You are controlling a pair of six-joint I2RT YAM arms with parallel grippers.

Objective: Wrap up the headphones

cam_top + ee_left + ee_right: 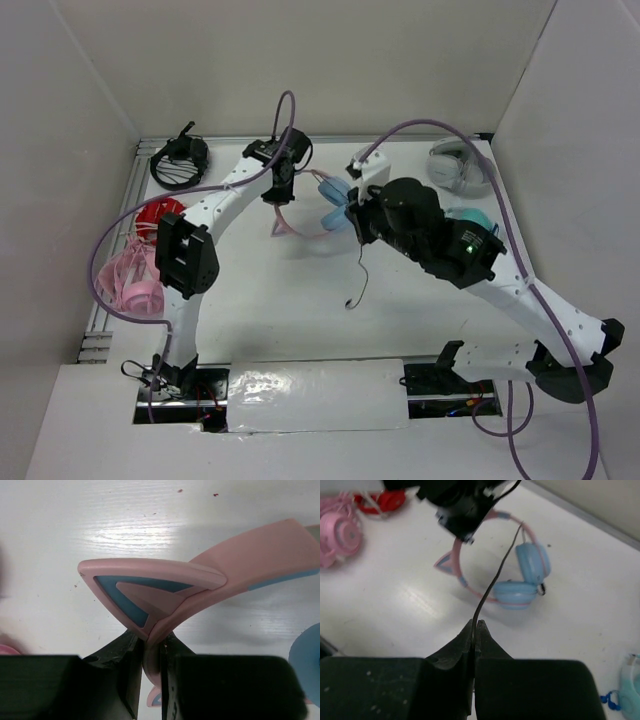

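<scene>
The headphones (335, 197) have a thin pink cat-eared headband (290, 228) and light blue ear cups, at the table's middle back. My left gripper (278, 195) is shut on the headband; the left wrist view shows the jaws (151, 650) clamped on the pink band just below a cat ear (145, 587). My right gripper (352, 222) is shut on the thin black cable (362, 270), whose free end hangs down toward the table. In the right wrist view the gripper (475, 627) pinches the cable (495, 580), which runs up to the ear cups (522, 582).
Black headphones (180, 160), red headphones (160, 213) and all-pink headphones (140, 280) lie along the left edge. Grey headphones (460, 165) lie at the back right, and turquoise ones (470, 218) show behind my right arm. Walls enclose three sides.
</scene>
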